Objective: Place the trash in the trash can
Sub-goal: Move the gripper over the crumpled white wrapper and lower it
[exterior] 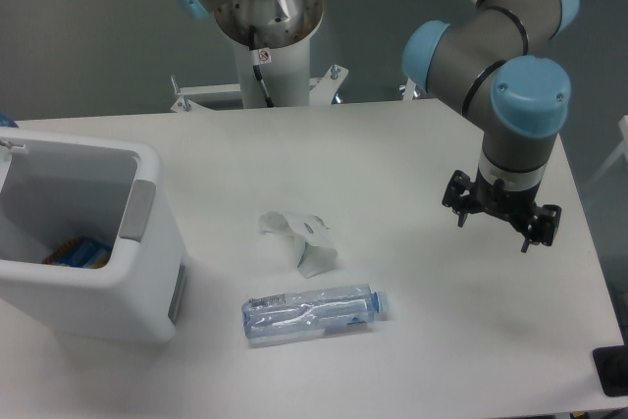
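- Fixed camera — the table [412,340] is a smooth, matte white slab that fills most of the view, with a grey floor beyond its far edge.
- The trash can [147,272] stands at the near left: a large white plastic bin, rectangular with rounded corners, a grey handle panel set into its right wall. Something blue and orange lies at its bottom, too small to name.
- The crumpled white paper cup [302,235] lies on the table near the middle, right of the bin and apart from it; its paper is creased and folded, with a small dark mark near its middle.
- The crushed clear plastic bottle [312,312] lies on its side just in front of the cup, long and flattened, ribbed and glinting, its blue cap pointing right.
- The gripper [498,230] hangs on the right side, well apart from both pieces of trash — two dark fingers pointing down, spread apart, with nothing between them.
- The arm [510,56] above it is grey metal tube with glossy light-blue joint caps; its white cylindrical base [267,41] stands beyond the far edge.
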Controlling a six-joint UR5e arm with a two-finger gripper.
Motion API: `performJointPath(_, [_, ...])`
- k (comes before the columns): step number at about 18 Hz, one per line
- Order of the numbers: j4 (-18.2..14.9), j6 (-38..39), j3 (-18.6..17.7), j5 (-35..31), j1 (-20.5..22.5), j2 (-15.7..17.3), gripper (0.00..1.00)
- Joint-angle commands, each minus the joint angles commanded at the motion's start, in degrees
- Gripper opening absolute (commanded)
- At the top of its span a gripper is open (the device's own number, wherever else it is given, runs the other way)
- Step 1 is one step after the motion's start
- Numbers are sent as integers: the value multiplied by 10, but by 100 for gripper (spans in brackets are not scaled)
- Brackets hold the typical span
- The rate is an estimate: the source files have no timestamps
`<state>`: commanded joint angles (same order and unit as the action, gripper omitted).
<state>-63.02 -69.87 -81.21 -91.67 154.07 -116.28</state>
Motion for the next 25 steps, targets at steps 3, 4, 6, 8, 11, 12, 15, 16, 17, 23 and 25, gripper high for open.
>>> performJointPath(3, [-1, 0, 0, 0, 1, 0, 100])
performJointPath(4, [-2, 0, 0, 2, 0, 0, 100])
performJointPath(6, [-4, 1, 1, 5, 1, 2, 100])
performJointPath(8, [-3, 7, -1, 6, -1, 0, 100])
performJointPath(11, [13, 10, -18, 18, -4, -5, 100])
performJointPath(12, [32, 9, -32, 32, -4, -5, 100])
performJointPath(15, [79, 52, -70, 53, -11, 1, 100])
performJointPath(16, [83, 54, -74, 53, -18, 3, 100])
performJointPath(17, [83, 58, -74, 53, -27, 3, 100])
performJointPath(23, [83, 100, -87, 55, -68, 6, 100])
performJointPath(25, [83, 103, -121, 55, -84, 21, 100])
